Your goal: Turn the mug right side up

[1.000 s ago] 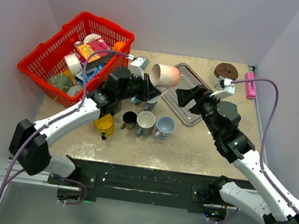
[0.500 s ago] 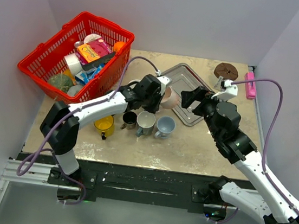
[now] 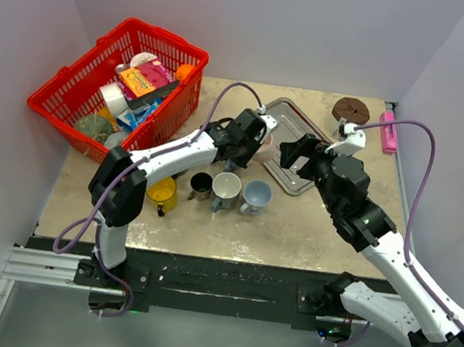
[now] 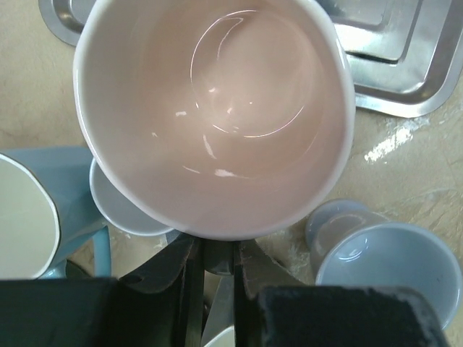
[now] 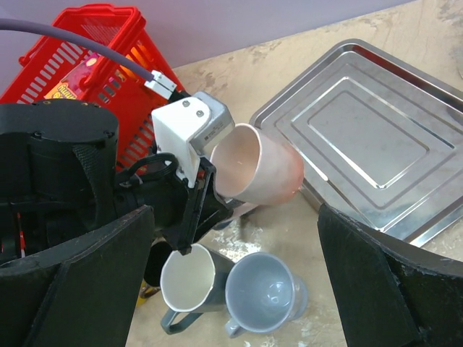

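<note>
Just behind the middle of the table, the left gripper (image 5: pixel 205 189) is seen nearly closed, its two fingers pinched on the handle of a pale pink ceramic mug (image 5: pixel 257 168). The mug is held tilted, with its mouth turned up towards the left wrist, so that its glossy inside fills the left wrist view. It sits just beside the near-left corner of a silver metal tray (image 3: pixel 296 124). Whether its base touches the table cannot be told. To the right, the right gripper (image 3: pixel 292 153) is held wide open over the near part of the tray, and nothing is gripped or touched by it.

A beige stone-patterned table (image 3: pixel 293 228) is enclosed by pale lilac walls (image 3: pixel 275 26). A red plastic basket (image 3: pixel 73 86) filled with packets is set at the far-left corner, overhanging the left edge. Near the middle, a row is formed by a yellow mug (image 3: pixel 162 192), a small dark mug (image 3: pixel 200 186), a grey mug with a white inside (image 3: pixel 226 190) and a pale blue mug (image 3: pixel 256 195). A brown round object (image 3: pixel 351 109) and a pink object (image 3: pixel 388 133) are found at the far-right corner.

One second earlier, the pink mug was held high above the table with its mouth turned sideways. It has since been lowered and turned mouth-up, while the right gripper has barely been moved.
</note>
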